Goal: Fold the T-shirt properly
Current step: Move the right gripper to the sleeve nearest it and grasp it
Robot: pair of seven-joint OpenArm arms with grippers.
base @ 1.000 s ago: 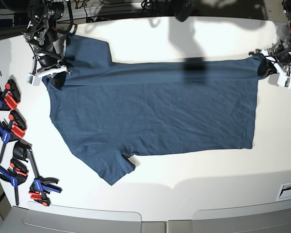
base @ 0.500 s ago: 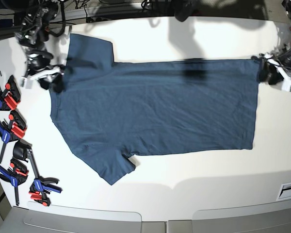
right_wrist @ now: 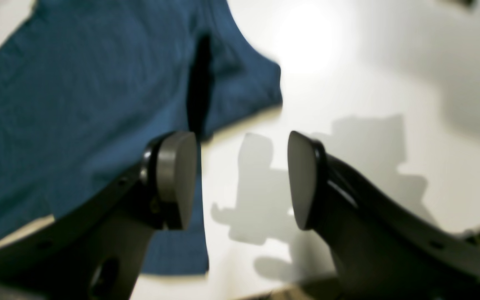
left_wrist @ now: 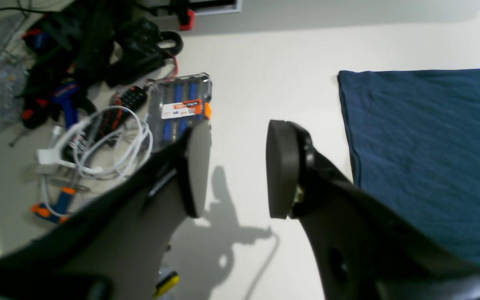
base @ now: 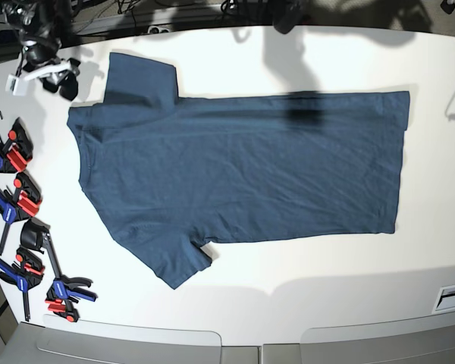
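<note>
The dark navy T-shirt (base: pixel 243 174) lies spread flat on the white table (base: pixel 303 288), collar end to the left and hem to the right. My right gripper (base: pixel 45 80) is open and empty at the table's top left corner, just off the shirt's upper sleeve. In the right wrist view the gripper (right_wrist: pixel 240 179) hangs above bare table, with the sleeve (right_wrist: pixel 98 104) to its left. My left gripper (left_wrist: pixel 236 166) is open and empty over bare table, right of the shirt's hem corner (left_wrist: pixel 423 146). It is out of the base view.
Several blue and red clamps (base: pixel 15 205) lie along the table's left edge. In the left wrist view a screwdriver set box (left_wrist: pixel 181 108), a white cable (left_wrist: pixel 111 141) and dark tools (left_wrist: pixel 98 50) lie beyond the gripper. A label (base: pixel 453 296) sits at the lower right.
Both grippers let go of the shirt's upper corners and drew back outward. The left arm has gone out of the base view. The shirt now lies flat.
</note>
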